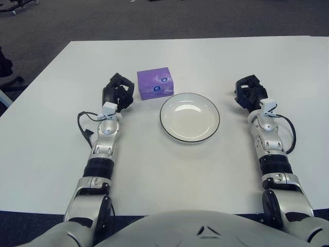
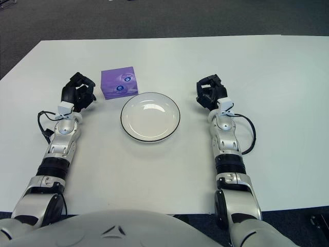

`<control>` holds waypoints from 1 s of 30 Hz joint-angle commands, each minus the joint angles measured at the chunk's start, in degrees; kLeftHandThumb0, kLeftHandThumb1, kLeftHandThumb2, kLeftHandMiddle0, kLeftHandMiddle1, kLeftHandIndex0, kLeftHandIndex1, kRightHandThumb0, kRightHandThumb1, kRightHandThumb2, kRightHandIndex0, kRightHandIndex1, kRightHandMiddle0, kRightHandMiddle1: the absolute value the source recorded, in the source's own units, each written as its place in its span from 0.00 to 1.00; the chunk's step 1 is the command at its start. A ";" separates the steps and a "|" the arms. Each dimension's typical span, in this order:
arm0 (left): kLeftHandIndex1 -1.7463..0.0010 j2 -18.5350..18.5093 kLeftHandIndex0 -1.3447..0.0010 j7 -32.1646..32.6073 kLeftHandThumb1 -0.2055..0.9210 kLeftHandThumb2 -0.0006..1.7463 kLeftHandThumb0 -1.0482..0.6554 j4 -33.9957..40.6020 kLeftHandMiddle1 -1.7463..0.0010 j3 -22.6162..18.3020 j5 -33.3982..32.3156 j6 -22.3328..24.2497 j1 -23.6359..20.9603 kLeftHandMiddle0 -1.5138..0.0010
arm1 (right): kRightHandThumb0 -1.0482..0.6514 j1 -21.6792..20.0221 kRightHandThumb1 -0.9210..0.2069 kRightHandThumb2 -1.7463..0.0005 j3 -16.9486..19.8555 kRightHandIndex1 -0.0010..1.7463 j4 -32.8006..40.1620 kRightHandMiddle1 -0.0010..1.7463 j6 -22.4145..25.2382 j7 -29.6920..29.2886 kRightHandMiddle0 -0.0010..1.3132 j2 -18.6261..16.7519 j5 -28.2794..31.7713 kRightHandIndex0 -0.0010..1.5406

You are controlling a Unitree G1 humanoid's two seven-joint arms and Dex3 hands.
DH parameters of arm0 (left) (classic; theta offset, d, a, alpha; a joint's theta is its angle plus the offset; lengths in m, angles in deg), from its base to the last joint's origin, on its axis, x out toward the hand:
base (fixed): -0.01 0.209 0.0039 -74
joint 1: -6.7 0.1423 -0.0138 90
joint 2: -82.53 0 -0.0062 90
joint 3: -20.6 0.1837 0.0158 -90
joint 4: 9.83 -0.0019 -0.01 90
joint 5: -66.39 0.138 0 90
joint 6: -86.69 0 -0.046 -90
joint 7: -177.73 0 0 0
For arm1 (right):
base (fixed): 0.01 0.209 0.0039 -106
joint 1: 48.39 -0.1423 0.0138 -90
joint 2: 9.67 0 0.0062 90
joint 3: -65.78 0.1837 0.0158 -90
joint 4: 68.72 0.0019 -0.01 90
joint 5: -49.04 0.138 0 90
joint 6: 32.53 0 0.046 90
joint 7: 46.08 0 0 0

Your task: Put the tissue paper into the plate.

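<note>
A purple tissue pack lies on the white table just behind and left of the plate. The white plate with a dark rim sits at the table's middle and holds nothing. My left hand rests on the table just left of the tissue pack, a small gap away, fingers relaxed and holding nothing. My right hand rests to the right of the plate, fingers relaxed and holding nothing.
The white table stretches wide around the plate. Its far edge meets dark carpet. A black cable loops beside my left forearm, another beside my right forearm.
</note>
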 commanded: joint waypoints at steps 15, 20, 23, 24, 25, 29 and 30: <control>0.00 -1.63 0.53 18.91 1.00 0.28 0.38 7.52 0.00 5.52 28.08 -7.23 8.92 0.45 | 0.40 8.57 0.13 0.60 -1.73 1.00 0.02 0.99 2.07 -0.47 0.24 -4.46 -0.83 0.43; 0.00 -2.49 0.53 18.79 1.00 0.28 0.38 12.79 0.00 5.93 31.34 -3.84 9.15 0.44 | 0.40 9.06 0.13 0.60 -1.88 1.00 1.00 0.99 2.63 -0.64 0.24 -4.82 -1.16 0.43; 0.02 -3.27 0.53 19.03 1.00 0.28 0.39 14.35 0.00 6.26 32.85 -2.70 8.83 0.44 | 0.40 9.34 0.13 0.60 -2.02 1.00 1.53 0.99 2.92 -0.75 0.24 -5.04 -1.36 0.43; 0.02 -3.51 0.53 19.22 1.00 0.28 0.39 14.64 0.00 6.37 33.25 -2.51 8.75 0.44 | 0.40 9.41 0.13 0.60 -2.07 1.00 1.67 0.99 3.00 -0.79 0.24 -5.10 -1.40 0.43; 0.03 -4.21 0.53 20.01 1.00 0.28 0.39 15.03 0.00 6.59 34.67 -2.50 8.17 0.44 | 0.40 9.46 0.13 0.60 -2.13 1.00 1.82 0.99 3.14 -0.83 0.24 -5.14 -1.45 0.43; 0.07 -6.10 0.53 20.90 1.00 0.27 0.41 17.77 0.00 7.29 38.46 -1.45 6.29 0.44 | 0.40 9.67 0.13 0.60 -2.41 1.00 2.56 0.99 3.75 -1.07 0.24 -5.31 -1.63 0.43; 0.08 -6.21 0.53 20.87 1.00 0.27 0.41 18.12 0.00 7.39 38.69 -1.20 6.19 0.44 | 0.40 9.69 0.13 0.60 -2.44 1.00 2.66 0.99 3.84 -1.11 0.24 -5.32 -1.64 0.43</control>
